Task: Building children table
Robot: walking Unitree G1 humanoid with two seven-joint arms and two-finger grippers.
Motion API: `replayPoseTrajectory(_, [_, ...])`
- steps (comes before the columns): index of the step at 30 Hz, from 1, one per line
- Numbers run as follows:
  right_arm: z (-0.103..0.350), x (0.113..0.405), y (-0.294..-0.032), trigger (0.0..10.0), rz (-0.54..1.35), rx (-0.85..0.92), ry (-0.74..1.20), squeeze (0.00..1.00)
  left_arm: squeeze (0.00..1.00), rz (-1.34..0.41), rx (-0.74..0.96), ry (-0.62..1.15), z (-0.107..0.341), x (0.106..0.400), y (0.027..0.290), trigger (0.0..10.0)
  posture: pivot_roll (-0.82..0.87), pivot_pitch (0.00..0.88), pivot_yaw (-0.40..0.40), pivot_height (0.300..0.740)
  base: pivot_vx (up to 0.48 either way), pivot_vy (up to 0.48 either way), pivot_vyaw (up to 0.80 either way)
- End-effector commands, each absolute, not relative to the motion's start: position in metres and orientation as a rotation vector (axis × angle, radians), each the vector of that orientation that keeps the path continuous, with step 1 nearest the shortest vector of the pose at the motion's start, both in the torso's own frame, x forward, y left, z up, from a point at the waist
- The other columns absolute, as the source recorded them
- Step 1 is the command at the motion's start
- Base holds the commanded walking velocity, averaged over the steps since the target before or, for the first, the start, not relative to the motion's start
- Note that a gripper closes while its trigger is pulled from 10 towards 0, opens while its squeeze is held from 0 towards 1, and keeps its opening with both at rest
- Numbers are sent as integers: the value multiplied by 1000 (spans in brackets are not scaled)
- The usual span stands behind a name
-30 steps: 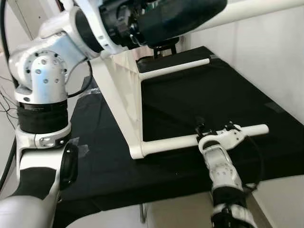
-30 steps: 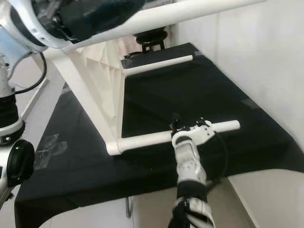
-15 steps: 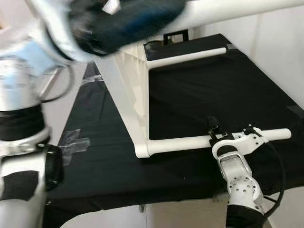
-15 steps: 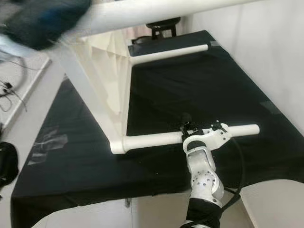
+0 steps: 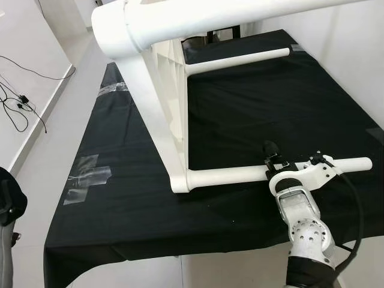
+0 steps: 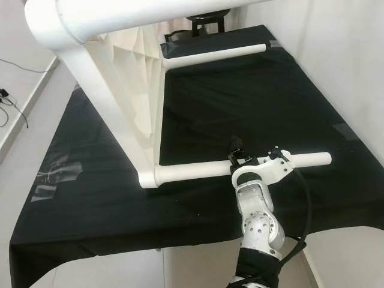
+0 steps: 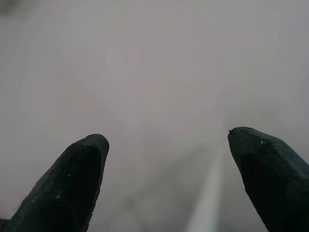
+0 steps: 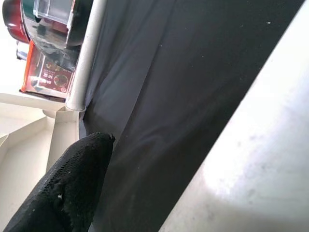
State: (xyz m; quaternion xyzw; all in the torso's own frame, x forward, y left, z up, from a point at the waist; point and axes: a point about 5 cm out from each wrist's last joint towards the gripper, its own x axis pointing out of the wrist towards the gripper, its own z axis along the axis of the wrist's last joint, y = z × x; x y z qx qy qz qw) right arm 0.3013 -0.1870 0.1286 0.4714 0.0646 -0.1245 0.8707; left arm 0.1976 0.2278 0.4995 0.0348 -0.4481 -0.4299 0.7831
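1. Table (image 5: 159, 102): plain white all over, with a ribbed grid pattern on the panel between its legs, upper middle of the frame.
2. Cloth (image 5: 252, 102): solid black, no print, covering most of the frame.
3. Tape (image 5: 84, 177): clear, glossy patches on the cloth, left of the frame.
4. Right arm (image 5: 303, 222): silver, with a black cable, lower right of the frame.
5. Floor (image 5: 54, 114): pale grey, left of the frame.
6. Cables (image 5: 21, 102): black, against the wall, far left.
7. Left gripper (image 7: 164, 179): black fingers (image 7: 77, 179) against a blurred grey background.
8. Carton (image 8: 48, 77): red and orange print, left of the right wrist view.
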Motion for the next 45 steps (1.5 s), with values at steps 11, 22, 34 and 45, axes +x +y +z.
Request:
replayPoseTrajectory(11, [46, 267, -192, 10000, -559, 1017, 509, 1000, 0, -48, -295, -699, 392, 271, 344, 10000, -26, 160, 180, 740, 0, 0, 0])
replayPoseTrajectory(22, [51, 267, -190, 10000, -544, 1022, 496, 1000, 0, -184, -474, -577, 343, 311, 322, 10000, -45, 168, 176, 740, 0, 0, 0])
replayPoseTrajectory(34, [66, 256, -178, 10000, -488, 1048, 483, 1000, 0, -487, -641, -257, 297, 371, 252, 10000, -69, 220, 181, 740, 0, 0, 0])
replayPoseTrajectory(45, [99, 203, -167, 10000, -391, 1202, 438, 1000, 0, -660, -609, -250, 309, 380, 219, 10000, -85, 233, 166, 740, 0, 0, 0])
